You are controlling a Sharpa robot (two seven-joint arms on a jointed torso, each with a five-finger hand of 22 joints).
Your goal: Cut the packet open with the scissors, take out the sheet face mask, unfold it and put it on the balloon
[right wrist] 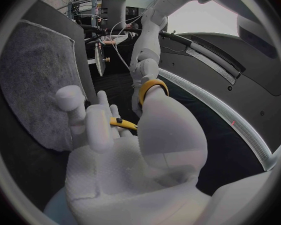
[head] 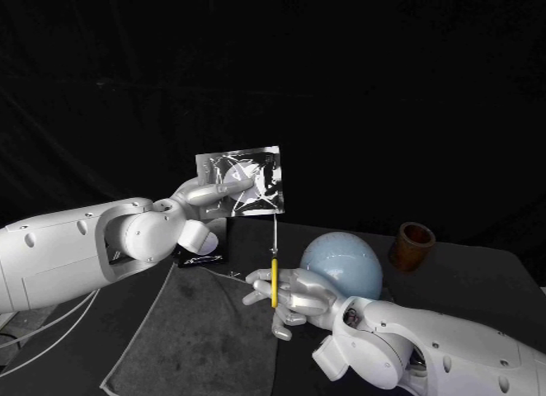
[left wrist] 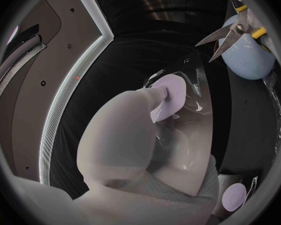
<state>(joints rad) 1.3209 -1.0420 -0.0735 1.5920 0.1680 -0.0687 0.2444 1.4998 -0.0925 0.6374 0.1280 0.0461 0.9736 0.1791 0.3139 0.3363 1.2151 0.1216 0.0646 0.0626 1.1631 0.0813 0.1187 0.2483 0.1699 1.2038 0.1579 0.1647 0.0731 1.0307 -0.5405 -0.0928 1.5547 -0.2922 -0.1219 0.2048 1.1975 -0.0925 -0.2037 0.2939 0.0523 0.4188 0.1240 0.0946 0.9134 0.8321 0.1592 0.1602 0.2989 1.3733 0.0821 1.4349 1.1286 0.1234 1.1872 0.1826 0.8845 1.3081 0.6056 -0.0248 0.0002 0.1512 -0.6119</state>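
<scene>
The packet (head: pixel 240 181) is pinched above the balloon (head: pixel 345 262) by fingers of the left hand (head: pixel 208 198). The scissors (head: pixel 275 264), clasped in fingers of the right hand (head: pixel 285 297) beside the balloon, are pointed up at the packet. The packet could be bent aside uncut if pinched slackly.

Support: flat black table (head: pixel 475 268), far edge running across behind the objects. A dark grey, felt-like rectangular mat (head: pixel 184 334) lies flat on its left-hand part, near corner towards the camera. Right of the mat sits a pale blue egg-shaped balloon (head: pixel 345 257); its base is hidden. Just beyond and right of it, apart, stands an upright brown cylindrical cup (head: pixel 412 244). A small glossy black flat object (head: pixel 203 258) lies at the mat's far edge; identity unclear.
</scene>
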